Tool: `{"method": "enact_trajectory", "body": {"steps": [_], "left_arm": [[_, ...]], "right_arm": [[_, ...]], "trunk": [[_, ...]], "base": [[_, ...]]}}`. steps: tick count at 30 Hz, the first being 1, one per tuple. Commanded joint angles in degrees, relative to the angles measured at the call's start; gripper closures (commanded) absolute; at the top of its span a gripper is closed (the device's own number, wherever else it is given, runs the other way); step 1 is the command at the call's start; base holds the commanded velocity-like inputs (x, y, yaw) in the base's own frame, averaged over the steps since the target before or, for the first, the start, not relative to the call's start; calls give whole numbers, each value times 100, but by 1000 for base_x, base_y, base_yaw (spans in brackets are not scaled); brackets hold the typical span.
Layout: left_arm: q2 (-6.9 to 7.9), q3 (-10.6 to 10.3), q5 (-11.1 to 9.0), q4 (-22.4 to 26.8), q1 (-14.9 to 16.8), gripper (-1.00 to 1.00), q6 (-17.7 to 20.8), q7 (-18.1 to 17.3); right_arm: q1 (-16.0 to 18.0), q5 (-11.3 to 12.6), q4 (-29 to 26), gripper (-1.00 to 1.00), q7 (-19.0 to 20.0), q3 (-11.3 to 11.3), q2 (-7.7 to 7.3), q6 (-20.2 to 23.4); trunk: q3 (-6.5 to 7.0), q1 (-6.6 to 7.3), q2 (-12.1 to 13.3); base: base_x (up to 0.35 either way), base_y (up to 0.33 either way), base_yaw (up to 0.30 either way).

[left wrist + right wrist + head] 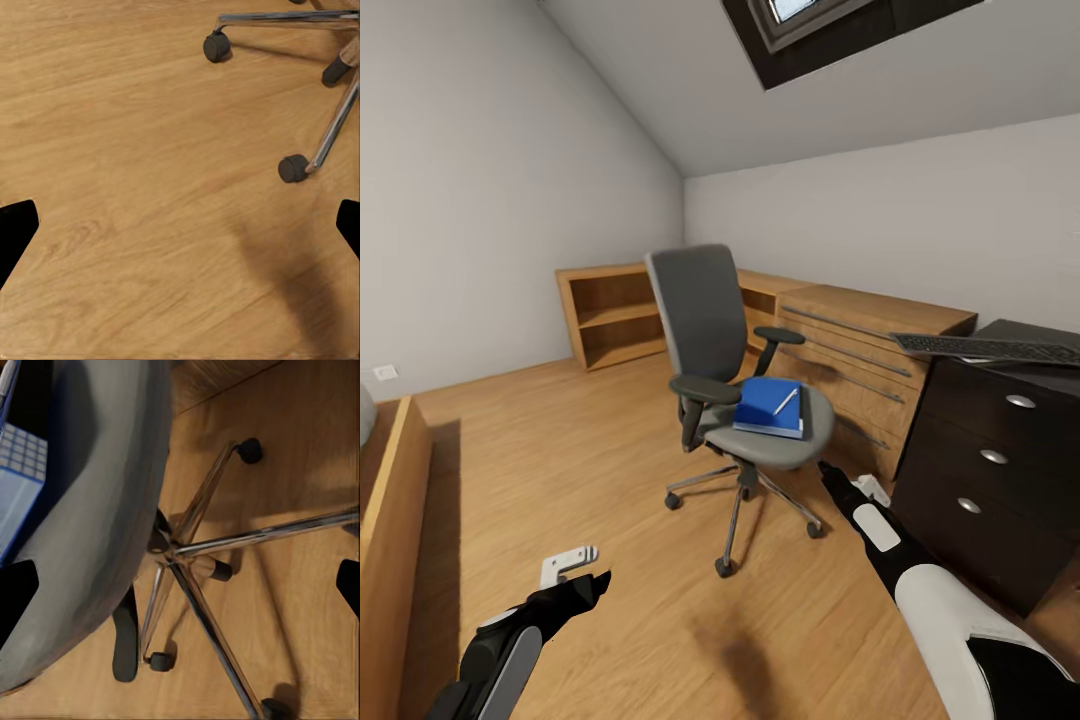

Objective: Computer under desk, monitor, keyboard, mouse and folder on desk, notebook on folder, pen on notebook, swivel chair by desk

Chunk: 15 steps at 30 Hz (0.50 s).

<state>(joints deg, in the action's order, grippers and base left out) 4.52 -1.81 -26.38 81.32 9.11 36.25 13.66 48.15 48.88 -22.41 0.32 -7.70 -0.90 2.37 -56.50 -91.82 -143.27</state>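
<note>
- Bare wooden floor [135, 225] lies closest under my left gripper [575, 575], whose fingers stand spread apart with nothing between them; two chair castors sit ahead of it.
- Right gripper [850, 490] is likewise spread and empty, its tips just short of the swivel chair [710, 340], low beside the seat rim.
- Looking along that right gripper, I see the grey seat edge close by and the chrome star base [195, 547] just beyond it.
- On the seat rests the blue folder [768, 408], with what I take for the notebook in the same stack and a pen [786, 401] lying slantwise on top.
- That stack lies ahead of and slightly above my right gripper, well apart from my left, so the right arm is plainly the nearer one.
- Its long side runs roughly along my reach, I judge.
- Beyond my right arm, a keyboard [990, 348] sits on a dark drawer unit [1000, 460].
</note>
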Motion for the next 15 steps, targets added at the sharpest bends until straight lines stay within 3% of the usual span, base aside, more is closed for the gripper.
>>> {"method": "enact_trajectory", "body": {"steps": [1, 6, 15], "left_arm": [[5, -12, -60, 7, 3, -100, 13, 56], [11, -1, -60, 7, 3, -100, 13, 58], [12, 5, -60, 7, 3, -100, 13, 58]], "right_arm": [[2, 42, -7, -100, 3, -21, 2, 25], [2, 42, -8, -100, 3, -15, 9, 26], [2, 42, -3, -100, 46, -6, 38, 27]], "trunk": [[-5, 5, -3], [-5, 5, -3], [-5, 5, -3]], "base": [[-332, 0, 0], [-125, 0, 0], [-15, 0, 0]]}}
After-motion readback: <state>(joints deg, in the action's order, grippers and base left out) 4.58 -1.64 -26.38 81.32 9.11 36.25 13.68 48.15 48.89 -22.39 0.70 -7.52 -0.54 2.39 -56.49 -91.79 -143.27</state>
